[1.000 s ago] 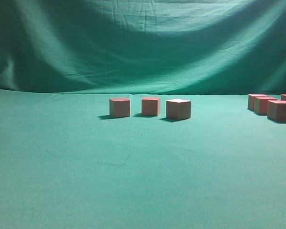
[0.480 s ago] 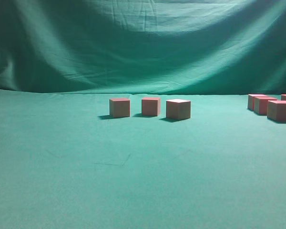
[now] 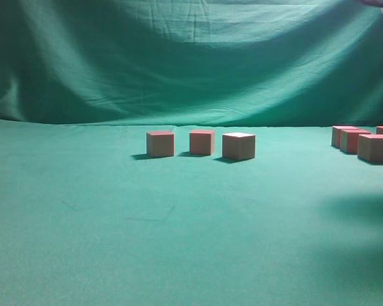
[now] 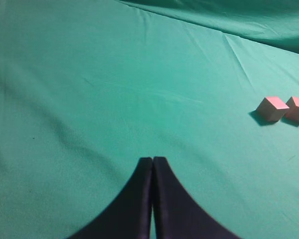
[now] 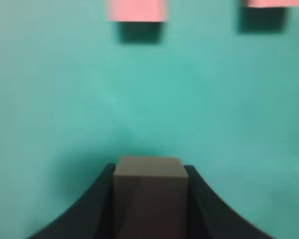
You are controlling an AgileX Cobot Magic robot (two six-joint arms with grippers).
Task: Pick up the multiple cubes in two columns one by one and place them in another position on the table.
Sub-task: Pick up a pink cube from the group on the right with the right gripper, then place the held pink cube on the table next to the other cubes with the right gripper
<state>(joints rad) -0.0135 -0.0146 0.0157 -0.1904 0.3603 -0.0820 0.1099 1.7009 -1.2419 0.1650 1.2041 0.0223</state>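
Note:
Three pinkish-red cubes stand in a row on the green table [image 3: 115,242]: left [image 3: 160,143], middle [image 3: 202,141], right [image 3: 239,146]. Several more cubes [image 3: 376,147] cluster at the right edge. In the right wrist view my right gripper [image 5: 148,172] is shut on a cube [image 5: 149,194] and holds it above the cloth, with two other cubes [image 5: 137,10] [image 5: 271,3] at the top edge. In the left wrist view my left gripper [image 4: 152,160] is shut and empty, with two cubes [image 4: 272,108] [image 4: 298,109] far to its right. Only a dark bit of an arm [image 3: 378,4] shows at the exterior view's top right corner.
A draped green cloth backdrop [image 3: 191,57] rises behind the table. A broad shadow [image 3: 360,210] lies on the cloth at the lower right of the exterior view.
A shadow has spread over the cloth at the lower right, and a dark bit of arm has come in at the top right corner. The cubes have not moved.

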